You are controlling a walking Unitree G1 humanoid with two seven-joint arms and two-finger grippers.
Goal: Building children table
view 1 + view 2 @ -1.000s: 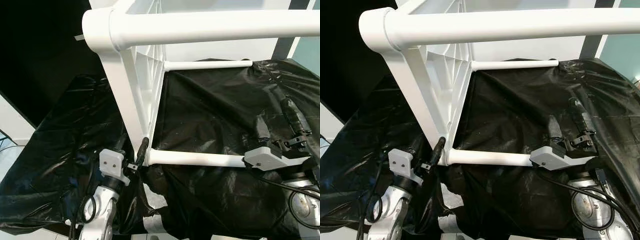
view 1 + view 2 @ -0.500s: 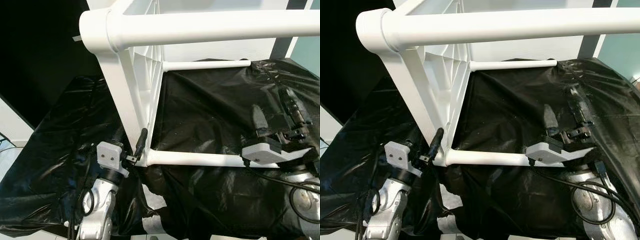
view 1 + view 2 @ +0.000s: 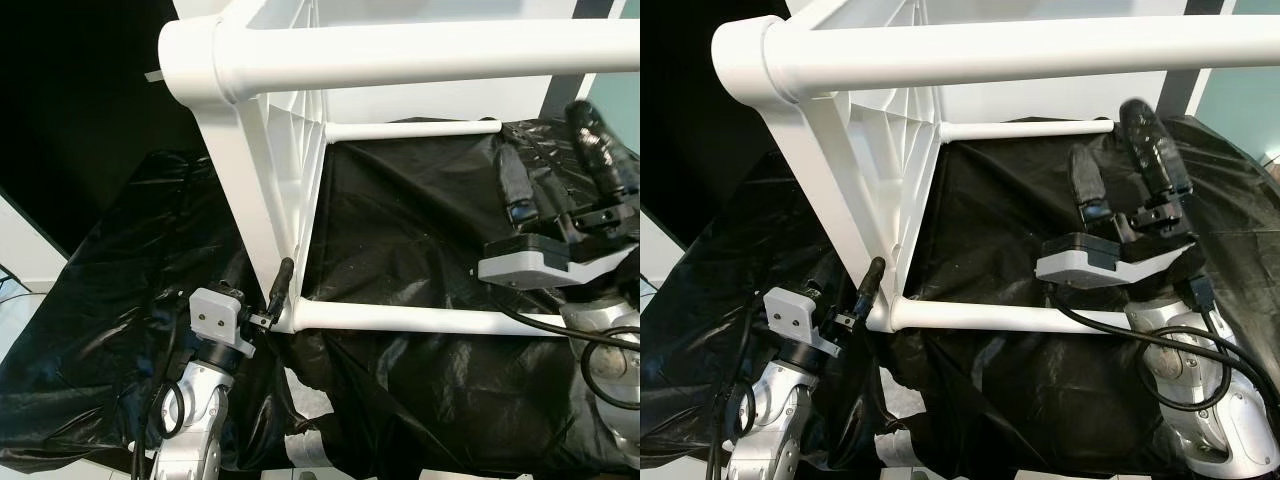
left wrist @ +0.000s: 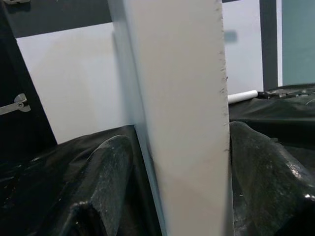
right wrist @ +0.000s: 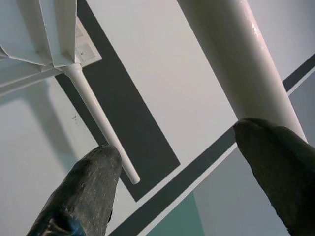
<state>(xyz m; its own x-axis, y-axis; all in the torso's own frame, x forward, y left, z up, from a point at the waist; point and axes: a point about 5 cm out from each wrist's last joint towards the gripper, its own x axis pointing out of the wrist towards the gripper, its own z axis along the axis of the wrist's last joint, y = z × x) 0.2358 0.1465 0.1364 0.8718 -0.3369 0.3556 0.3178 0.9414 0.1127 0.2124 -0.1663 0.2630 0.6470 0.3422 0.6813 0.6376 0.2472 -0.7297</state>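
A white children's table [image 3: 270,190] is seen lying on its side on a surface draped in black plastic sheet [image 3: 400,230], its legs running out sideways. One leg [image 3: 420,319] lies low along the sheet, another leg [image 3: 415,130] lies further back, and a thick leg [image 3: 400,55] crosses the top of the head views.

The left hand [image 3: 278,300] is set at the lower corner of the tabletop, where the low leg joins. In the left wrist view its fingers [image 4: 106,182] are spread to either side of the white panel edge, which is clasped or closely straddled between them.

The right hand [image 3: 1120,180] is raised above the low leg, fingers pointing up and held well apart, with nothing between them. In its wrist view the thick leg is seen passing just beside one finger [image 5: 275,162].

The step in hand is judged to be a regrasp by the right hand. It would be done well if the corner were kept steady by the left hand, the right hand were centred on the chosen leg before being closed, and the leg were gripped away from the joint so it is not levered out.
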